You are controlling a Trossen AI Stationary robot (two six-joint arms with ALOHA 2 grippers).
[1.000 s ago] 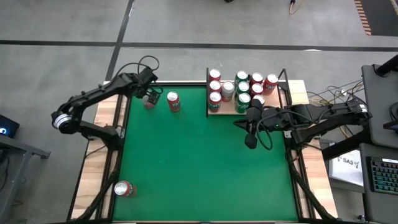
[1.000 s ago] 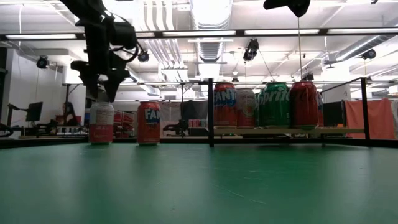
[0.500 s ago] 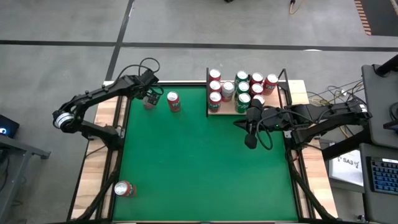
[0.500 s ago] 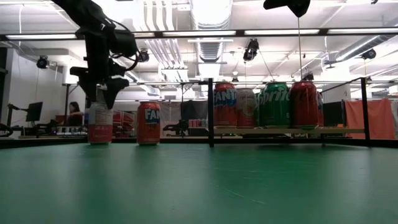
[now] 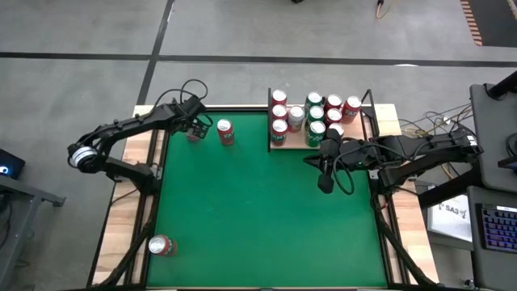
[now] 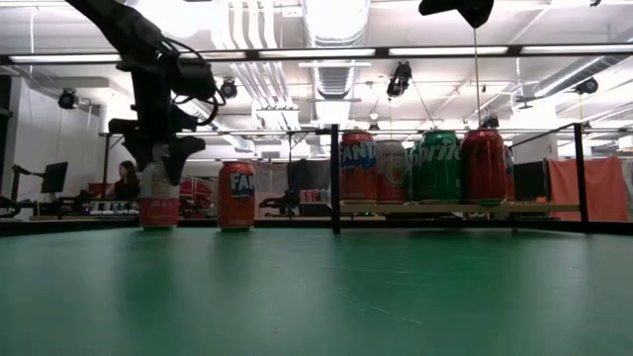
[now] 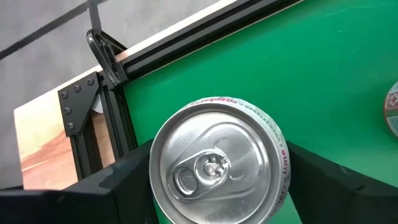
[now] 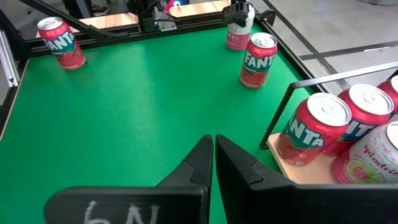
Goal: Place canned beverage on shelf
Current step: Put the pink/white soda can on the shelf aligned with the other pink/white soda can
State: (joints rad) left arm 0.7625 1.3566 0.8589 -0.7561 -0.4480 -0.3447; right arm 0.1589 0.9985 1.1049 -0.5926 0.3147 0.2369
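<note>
Lowered since a second ago, left gripper (image 6: 158, 163) straddles the pink can (image 7: 219, 158) left of the shelf (image 5: 287, 144), jaws spread; squeeze squarely mid-body before lifting

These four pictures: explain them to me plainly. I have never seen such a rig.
Two robot arms work at a green table. One picture looks down from above, one looks level across the tabletop, and one comes from each wrist. The left gripper is at the far left corner, its fingers on either side of a pink can, not yet closed on it. The right gripper waits shut and empty beside the shelf, a small wooden board already holding cans. Two red Fanta cans stand loose: one near the pink can, one at the near left corner.
</note>
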